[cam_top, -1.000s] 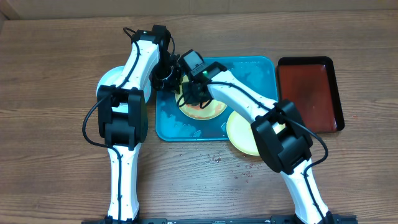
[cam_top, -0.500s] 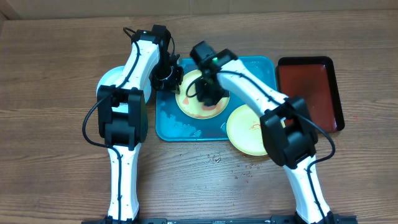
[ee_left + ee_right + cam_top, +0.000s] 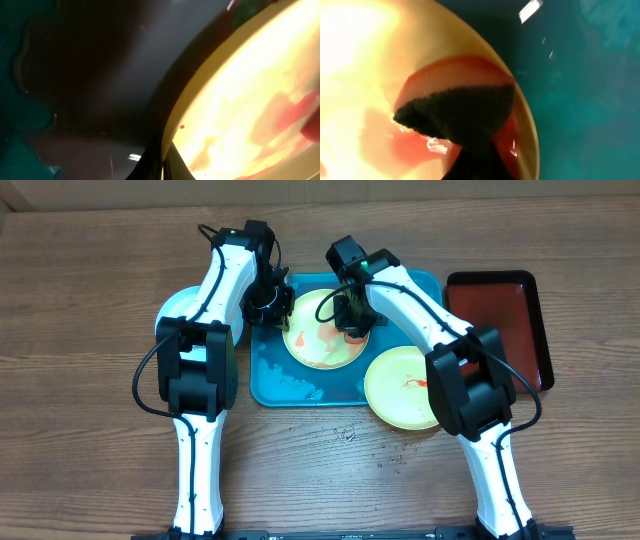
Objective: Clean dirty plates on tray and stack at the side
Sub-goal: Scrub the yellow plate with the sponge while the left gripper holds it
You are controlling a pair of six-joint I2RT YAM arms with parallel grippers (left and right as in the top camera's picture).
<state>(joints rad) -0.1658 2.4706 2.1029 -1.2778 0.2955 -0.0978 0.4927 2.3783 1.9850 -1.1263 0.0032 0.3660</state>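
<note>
A pale yellow-green plate (image 3: 315,340) with red sauce smears lies on the wet teal tray (image 3: 290,380). My left gripper (image 3: 272,305) is shut on this plate's left rim; the left wrist view shows the fingers (image 3: 161,167) pinching the rim of the plate (image 3: 240,100). My right gripper (image 3: 355,320) is shut on a dark sponge (image 3: 460,110) and presses it on the plate's right part (image 3: 360,50), over red sauce. A second yellow-green plate (image 3: 400,388) with a small red smear overlaps the tray's front right corner. A pale blue-white plate (image 3: 178,310) lies on the table left of the tray, partly under my left arm.
A dark red tray (image 3: 498,330) with a black rim stands right of the teal tray. Water drops (image 3: 350,435) lie on the wooden table in front of the tray. Puddles of water show on the teal tray (image 3: 585,90).
My right gripper has moved the sponge rightward across the plate, from its left part to its right part. The left gripper has stayed on the rim.
</note>
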